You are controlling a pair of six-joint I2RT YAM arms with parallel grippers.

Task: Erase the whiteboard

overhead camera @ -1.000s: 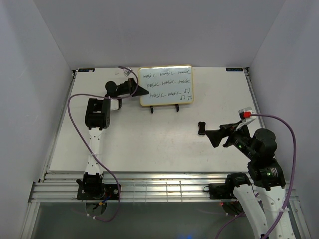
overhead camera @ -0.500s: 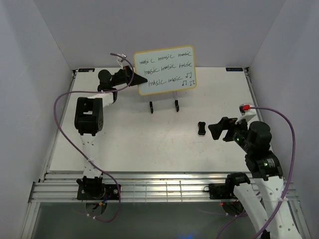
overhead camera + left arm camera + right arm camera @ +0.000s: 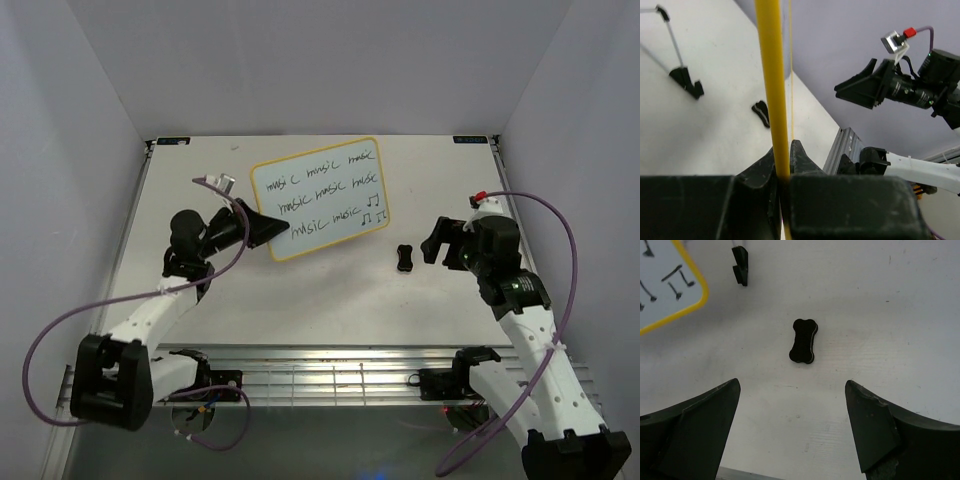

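Top external view, left gripper (image 3: 279, 229) clamped tight on the whiteboard (image 3: 320, 197) at its yellow edge, writing intact, right gripper (image 3: 432, 241) spread wide, empty, near the bone-shaped eraser (image 3: 404, 257).

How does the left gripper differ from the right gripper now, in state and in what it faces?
The left gripper is shut on the yellow edge of the whiteboard; the right gripper is wide open and holds nothing. The left gripper holds the board tilted, its writing not erased; the right gripper points down at the small black eraser, lying on the table. Both are black two-finger grippers.
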